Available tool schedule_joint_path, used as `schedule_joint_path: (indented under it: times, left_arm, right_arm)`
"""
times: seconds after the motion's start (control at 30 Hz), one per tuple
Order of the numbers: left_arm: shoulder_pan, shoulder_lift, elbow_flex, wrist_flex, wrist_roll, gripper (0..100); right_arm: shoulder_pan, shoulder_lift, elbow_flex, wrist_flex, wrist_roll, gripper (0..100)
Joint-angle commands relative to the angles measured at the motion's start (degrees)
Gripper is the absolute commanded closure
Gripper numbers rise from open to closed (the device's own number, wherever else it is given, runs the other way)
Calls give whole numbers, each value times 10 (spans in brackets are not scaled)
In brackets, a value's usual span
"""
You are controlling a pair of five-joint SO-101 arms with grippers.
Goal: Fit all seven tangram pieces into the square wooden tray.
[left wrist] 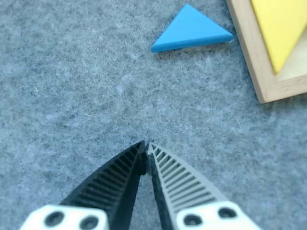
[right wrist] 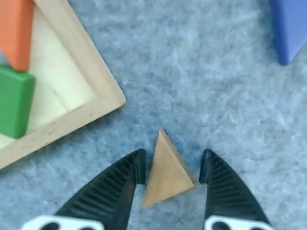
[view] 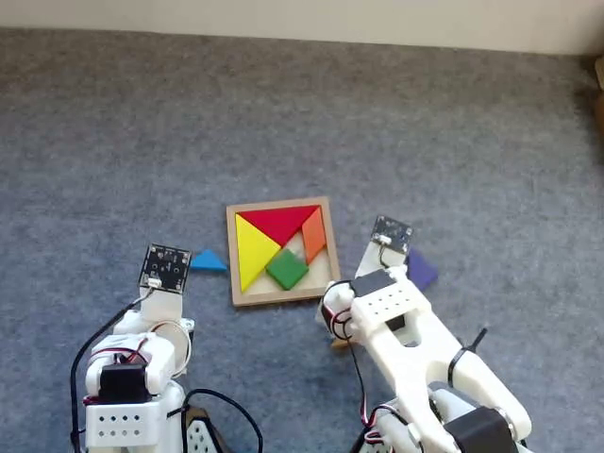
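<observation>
Right wrist view: right hand (right wrist: 172, 160) has its fingers apart, straddling a small bare-wood triangle (right wrist: 168, 172) that lies flat on the grey felt floor (right wrist: 201, 81). Neither finger looks to be touching it yet. The triangle sits just outside the nearest corner of the square wooden tray (right wrist: 96, 103). A purple piece (right wrist: 290, 28) lies farther off on the felt.

High view: the tray (view: 283, 294) holds a red triangle (view: 278, 222), a yellow triangle (view: 253, 253), an orange piece (view: 314, 236) and a green square (view: 287, 270). Bare floor shows at the corner nearest the right arm. A blue triangle (view: 209, 261) lies just outside the tray's left side.

Left wrist view: left hand (left wrist: 146, 146) has its fingers together and empty, low over the felt and well short of the blue triangle (left wrist: 192, 29).

Handling, as judged: the wood triangle looks light, rigid and thin, with smooth faces and no give. Sloped sides may squirt out of a pinch. Best hold is probably low on the edges, one finger flat on the long side and the other near the opposite corner, with gentle pressure. Felt should stop it sliding.
</observation>
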Motion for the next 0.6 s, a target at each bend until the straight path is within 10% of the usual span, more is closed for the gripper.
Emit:
schedule_joint_path:
  times: [0.0, 0.57]
  left_arm:
    - [-6, -23, 12, 2, 5, 964]
    - [-6, -23, 12, 2, 5, 964]
  right_arm:
    - [-7, 53, 0, -7, -5, 814]
    - [-27, 22, -43, 78, -5, 814]
